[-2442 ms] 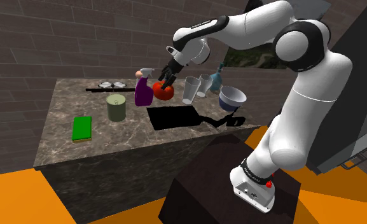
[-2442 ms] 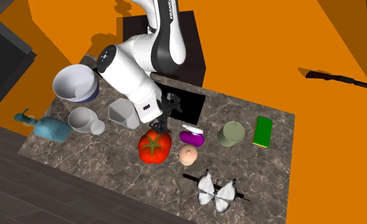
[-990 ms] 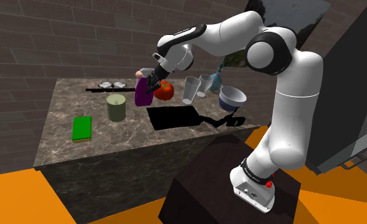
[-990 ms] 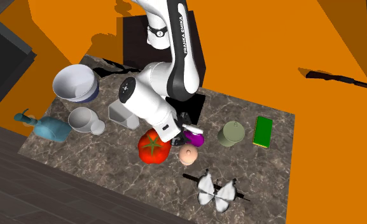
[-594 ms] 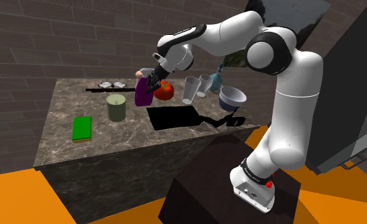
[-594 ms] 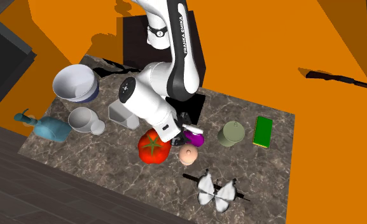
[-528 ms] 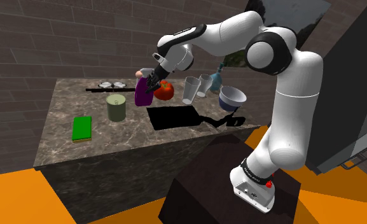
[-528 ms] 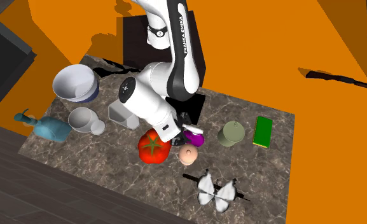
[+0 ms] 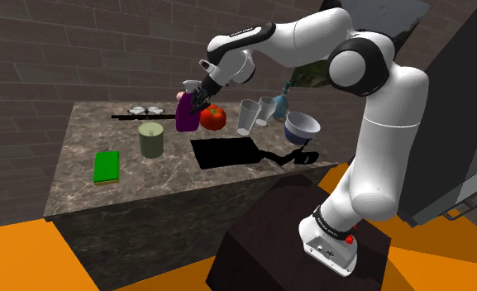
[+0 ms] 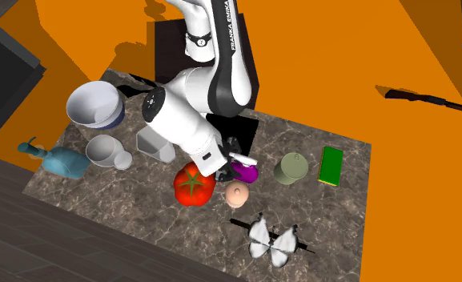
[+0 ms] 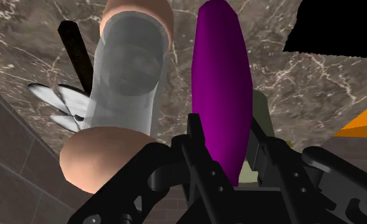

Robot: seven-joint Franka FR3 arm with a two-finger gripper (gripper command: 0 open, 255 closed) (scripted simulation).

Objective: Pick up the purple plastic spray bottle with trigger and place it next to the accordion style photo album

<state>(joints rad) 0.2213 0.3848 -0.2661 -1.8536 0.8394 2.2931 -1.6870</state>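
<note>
Lifted from desk (image 9: pixel 158 175) since 0.5 s ago: purple spray bottle (image 9: pixel 186 118), clamped in jaws; green album (image 9: pixel 106 167) next.

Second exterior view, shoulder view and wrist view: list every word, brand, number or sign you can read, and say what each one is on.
"FRANKA EMIKA": white letters on the arm link's black strip, second exterior view.
Light lettering on the forearm's black strip, shoulder view: too small to read.
The purple spray bottle and the green album: no text that can be seen.
</note>
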